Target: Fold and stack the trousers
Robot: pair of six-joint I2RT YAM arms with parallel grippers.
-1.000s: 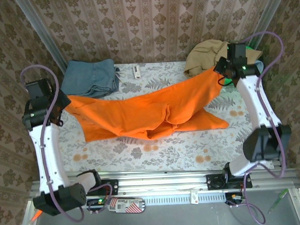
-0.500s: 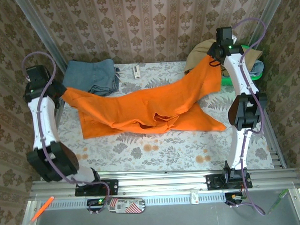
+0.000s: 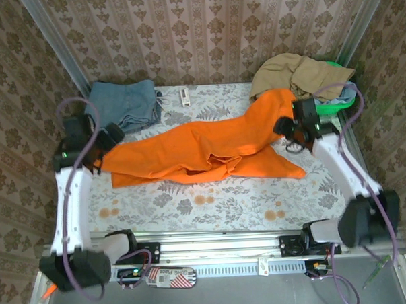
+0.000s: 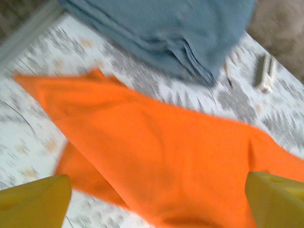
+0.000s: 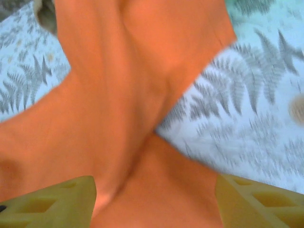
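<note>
The trousers (image 3: 203, 148) are a plain, bright orange with no print. The folded garment (image 3: 123, 105) at the far left is a muted blue-grey, and the crumpled one (image 3: 297, 72) at the far right is tan khaki, beside a vivid green rim (image 3: 339, 104). The table cover (image 3: 212, 199) is white, patterned with grey fern leaves and small pale-orange blooms. The walls (image 3: 198, 31) carry cream wallpaper with a brown damask motif. The left arm (image 3: 73, 198) and right arm (image 3: 345, 166) are white with black joints. The left gripper (image 4: 156, 204) has yellow fingers (image 4: 35, 202), and the right gripper (image 5: 156, 199) has the same yellow fingers (image 5: 47, 202).
</note>
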